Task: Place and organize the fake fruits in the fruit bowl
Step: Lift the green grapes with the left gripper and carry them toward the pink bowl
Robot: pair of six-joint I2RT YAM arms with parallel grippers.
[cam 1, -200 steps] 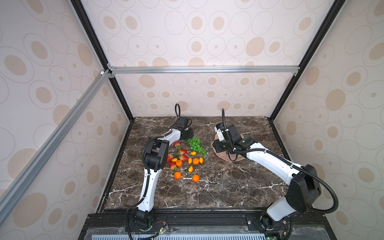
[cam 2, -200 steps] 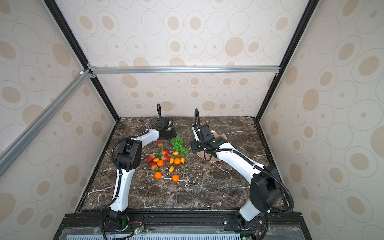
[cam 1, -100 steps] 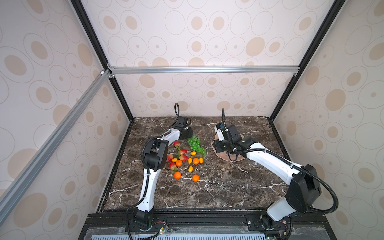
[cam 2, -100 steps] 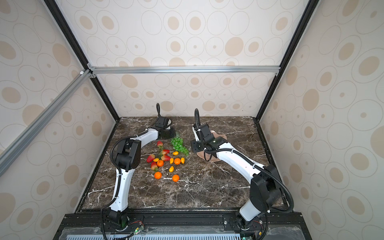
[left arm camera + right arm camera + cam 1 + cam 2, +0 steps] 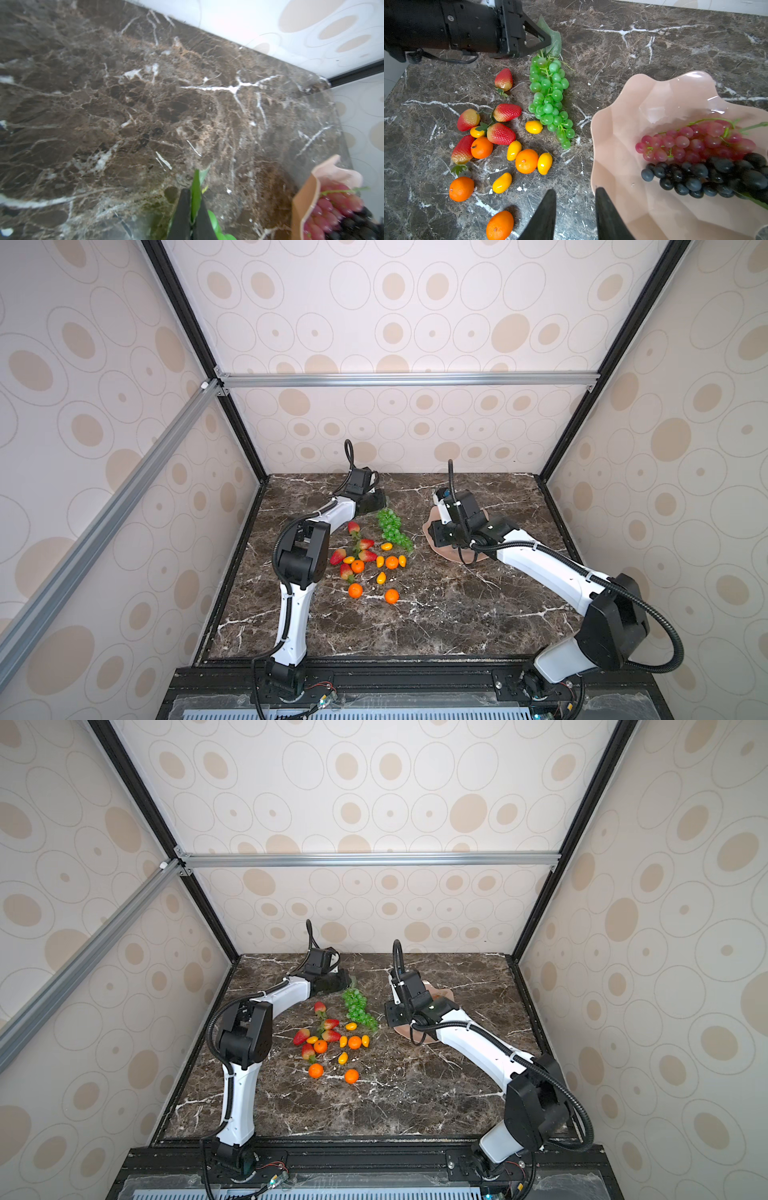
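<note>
Lab robot booth: aluminium frame (image 5: 407,379), wallpapered panels (image 5: 374,302)

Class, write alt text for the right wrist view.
The left claw pinches the leaf of the green grape bunch on the marble table. The pink fruit bowl holds red grapes and black grapes; strawberries, tangerines and kumquats lie loose beside it.

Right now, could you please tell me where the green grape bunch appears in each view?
Both top views: green grape bunch between strawberries and fruit bowl.
Left wrist: only its leaf end, in left gripper.
Right wrist: whole bunch, beside kumquats.
Shared landmark: fruit bowl.
</note>
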